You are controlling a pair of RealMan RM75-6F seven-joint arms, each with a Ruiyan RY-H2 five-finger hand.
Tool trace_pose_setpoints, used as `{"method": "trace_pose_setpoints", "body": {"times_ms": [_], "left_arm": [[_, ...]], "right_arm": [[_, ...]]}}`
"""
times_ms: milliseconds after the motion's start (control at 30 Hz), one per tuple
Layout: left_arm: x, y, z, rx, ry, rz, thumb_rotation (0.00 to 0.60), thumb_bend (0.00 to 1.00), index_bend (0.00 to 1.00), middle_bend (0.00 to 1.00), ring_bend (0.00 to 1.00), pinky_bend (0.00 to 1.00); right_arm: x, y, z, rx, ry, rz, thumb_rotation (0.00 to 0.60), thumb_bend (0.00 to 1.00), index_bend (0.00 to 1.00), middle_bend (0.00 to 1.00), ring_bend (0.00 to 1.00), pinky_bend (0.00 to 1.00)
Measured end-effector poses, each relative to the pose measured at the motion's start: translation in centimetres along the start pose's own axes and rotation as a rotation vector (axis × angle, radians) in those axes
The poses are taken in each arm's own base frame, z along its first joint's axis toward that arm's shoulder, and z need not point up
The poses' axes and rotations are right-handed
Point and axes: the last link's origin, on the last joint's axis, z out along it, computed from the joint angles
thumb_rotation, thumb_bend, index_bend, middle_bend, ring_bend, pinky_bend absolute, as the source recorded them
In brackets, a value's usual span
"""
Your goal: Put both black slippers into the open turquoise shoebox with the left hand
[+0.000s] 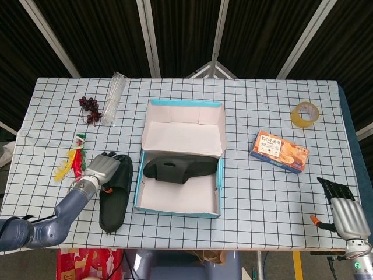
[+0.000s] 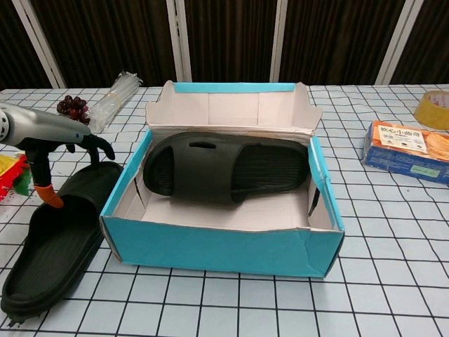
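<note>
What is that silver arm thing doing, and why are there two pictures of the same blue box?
It is a robot with two metal arms that end in hands. One camera sits in its head and looks down at the table; the other sits in its chest and looks across it, so you see the same things twice. The turquoise shoebox is open, and one black slipper already lies inside. The second slipper lies on the table beside the box. The left hand is right over that slipper's front end, holding nothing yet. The right hand waits at the table's edge. Also there: grapes, a clear packet, a snack box, tape and a colourful toy.
</note>
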Motion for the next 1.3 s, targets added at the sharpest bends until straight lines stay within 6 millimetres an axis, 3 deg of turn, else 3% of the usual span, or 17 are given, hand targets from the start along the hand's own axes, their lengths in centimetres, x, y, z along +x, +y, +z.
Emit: {"method": "trace_pose_setpoints", "body": {"times_ms": [1300], "left_arm": [[-0.88,0.00,0.97,0.009,-0.021,0.028,0.600,0.16,0.12,0.24,0.08,0.14]], "right_arm": [[0.16,-0.20,-0.45,0.004,0.011,-0.004,0.600,0.24,0.10,0.13,0.12,0.09]]}}
